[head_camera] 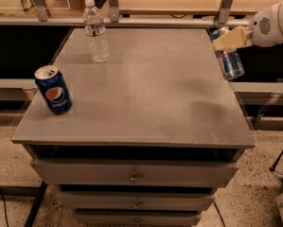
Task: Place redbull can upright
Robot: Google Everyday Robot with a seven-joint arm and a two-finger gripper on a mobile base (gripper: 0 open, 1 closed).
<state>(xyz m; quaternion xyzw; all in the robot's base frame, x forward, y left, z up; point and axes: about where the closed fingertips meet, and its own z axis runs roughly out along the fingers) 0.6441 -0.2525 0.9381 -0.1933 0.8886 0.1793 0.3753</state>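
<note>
Our hand [230, 39] clamped around the redbull can [232, 64], tilted, at the right edge of the table [150, 93]; we see a Pepsi can [53, 90] upright at left, water bottle [96, 30] beyond

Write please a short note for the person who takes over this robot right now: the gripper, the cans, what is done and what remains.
The gripper is shut on the redbull can, holding it near its top, at the far right edge of the table.
The redbull can hangs slightly tilted over that edge and does not look set down.
Also there: the Pepsi can upright at front left, the water bottle upright at back left.
Done: the can is in the grip.
Left: bring it over the tabletop, set it upright, release.
</note>
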